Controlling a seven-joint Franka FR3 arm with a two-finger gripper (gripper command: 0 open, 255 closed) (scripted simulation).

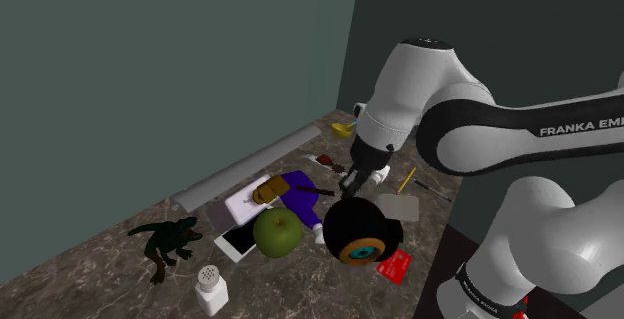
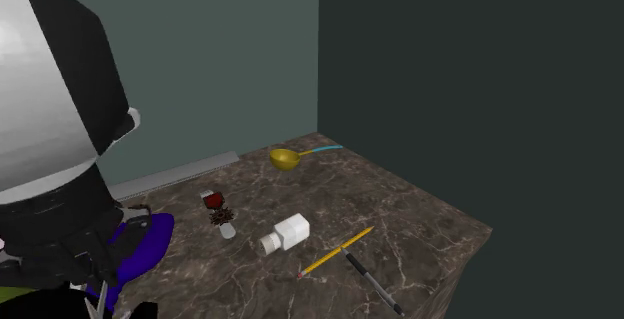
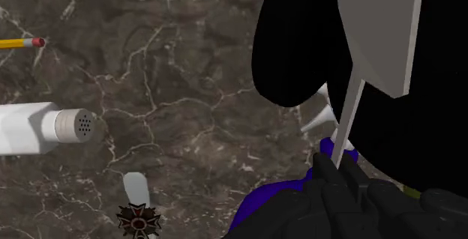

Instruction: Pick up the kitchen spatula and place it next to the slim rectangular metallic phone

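Over the table [image 1: 100, 267], the arm's [image 1: 430, 77] jaws clasp the spatula [image 3: 379, 28].

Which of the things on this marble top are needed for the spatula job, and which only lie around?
Belong to the job:
grey spatula, clasped in the gripper; pale phone, lying flat.

Just lying about:
green apple, dinosaur toy, upright shaker, red card, pencil, pen, yellow spoon, tipped shaker.
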